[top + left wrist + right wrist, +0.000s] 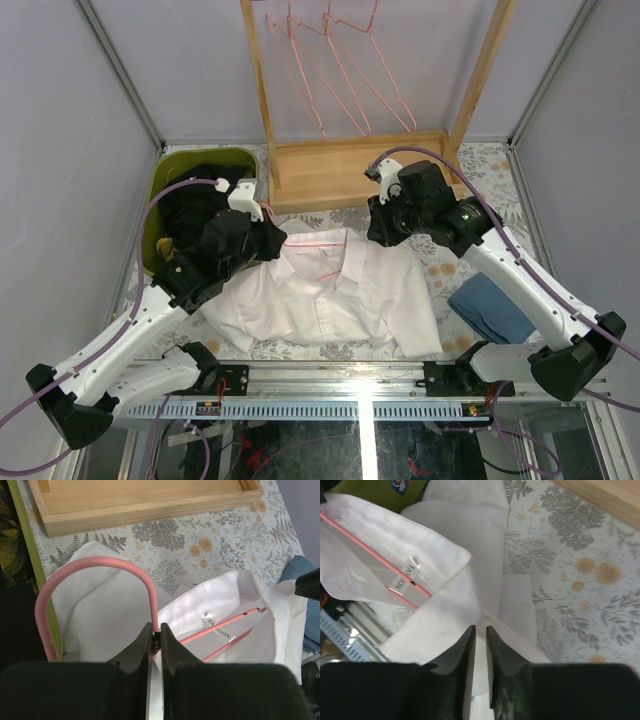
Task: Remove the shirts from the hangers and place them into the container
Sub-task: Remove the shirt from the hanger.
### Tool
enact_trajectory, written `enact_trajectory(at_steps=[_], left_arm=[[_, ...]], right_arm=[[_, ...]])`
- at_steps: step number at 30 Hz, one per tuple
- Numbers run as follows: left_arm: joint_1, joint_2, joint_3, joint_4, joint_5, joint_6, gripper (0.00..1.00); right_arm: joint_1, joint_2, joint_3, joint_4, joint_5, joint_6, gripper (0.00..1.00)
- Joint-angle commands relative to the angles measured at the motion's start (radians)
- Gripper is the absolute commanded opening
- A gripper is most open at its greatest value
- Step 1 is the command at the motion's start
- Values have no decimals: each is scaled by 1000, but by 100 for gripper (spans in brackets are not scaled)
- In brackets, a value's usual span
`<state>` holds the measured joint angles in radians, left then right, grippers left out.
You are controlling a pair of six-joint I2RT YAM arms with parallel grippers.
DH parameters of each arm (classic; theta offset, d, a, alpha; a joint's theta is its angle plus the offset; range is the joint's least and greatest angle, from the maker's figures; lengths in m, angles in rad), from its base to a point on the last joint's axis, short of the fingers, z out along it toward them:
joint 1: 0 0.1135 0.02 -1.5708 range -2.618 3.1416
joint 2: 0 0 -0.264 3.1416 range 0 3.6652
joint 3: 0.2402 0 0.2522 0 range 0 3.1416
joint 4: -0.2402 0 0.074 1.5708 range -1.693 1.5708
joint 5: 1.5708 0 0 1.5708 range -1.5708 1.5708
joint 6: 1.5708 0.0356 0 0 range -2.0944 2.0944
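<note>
Dark shirts [195, 205] already dropped in container [165, 178]; bare hangers [340, 80] left on rack [480, 70]. White shirt [330, 295] laid flat on table [480, 165], hanger [95, 566] not yet pulled out: hook pinched by left end effector [155, 632], shoulder cloth under empty, narrowed right end effector [480, 630]

White shirt [330, 300] on floral table [440, 268], hanger [315, 240] inside

left arm [120, 335]: white link shells, black joints | right arm [530, 288]: same white-and-black build, small green light [467, 212] at the wrist | cables [149, 218]: purple, one looping along each arm | left claw [156, 630], right claw [480, 630]: matte black, tapering fingers
</note>
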<state>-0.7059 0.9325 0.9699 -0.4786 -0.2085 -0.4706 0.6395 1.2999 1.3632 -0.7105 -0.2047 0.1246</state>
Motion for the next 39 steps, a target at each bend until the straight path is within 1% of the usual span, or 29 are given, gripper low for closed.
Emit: enact_trajectory(at_steps=[1, 3, 8, 12, 15, 18, 20, 21, 23, 25, 26, 29, 31, 32, 34, 36, 39], left_arm=[[5, -15, 35, 27, -30, -3, 0], [5, -11, 37, 29, -26, -4, 0], [5, 7, 49, 32, -3, -6, 0], [5, 5, 52, 32, 4, -8, 0], [6, -1, 50, 32, 1, -8, 0], [4, -4, 50, 31, 3, -8, 0], [5, -6, 50, 31, 2, -7, 0], [5, -6, 52, 31, 1, -5, 0], [5, -4, 52, 32, 0, -5, 0], [5, 0, 54, 31, 3, -4, 0], [5, 0, 53, 30, 3, -2, 0], [4, -2, 51, 18, -6, 1, 0], [6, -6, 45, 11, -18, 3, 0], [5, -13, 42, 8, -24, 4, 0], [6, -20, 37, 6, -34, 6, 0], [4, -26, 39, -2, -47, 7, 0], [5, -50, 38, -9, -78, 6, 0]], right_arm=[[8, -57, 11, -2, 96, -28, 34], [8, -72, 13, 33, 30, -8, 48], [8, -73, -15, 156, -161, 62, 67], [14, -1, 23, 98, -188, 55, 70], [21, 51, 53, 30, -154, 37, 71], [23, 68, 62, -17, -124, 9, 70], [23, 64, 53, -20, -124, -7, 65], [23, 58, 45, -12, -124, -8, 59], [23, 43, 28, 14, -123, -10, 43], [23, 22, 13, 32, -106, -15, 32], [23, 12, 7, 35, -89, -20, 29], [23, -20, -5, 33, -15, -43, 22], [23, -44, -12, 35, 19, -53, 21], [23, -55, -17, 39, 26, -56, 18], [23, -77, -35, 51, 34, -60, 16], [23, -92, -49, 51, 96, -67, 14], [22, -99, -64, 15, 220, -115, 14]])
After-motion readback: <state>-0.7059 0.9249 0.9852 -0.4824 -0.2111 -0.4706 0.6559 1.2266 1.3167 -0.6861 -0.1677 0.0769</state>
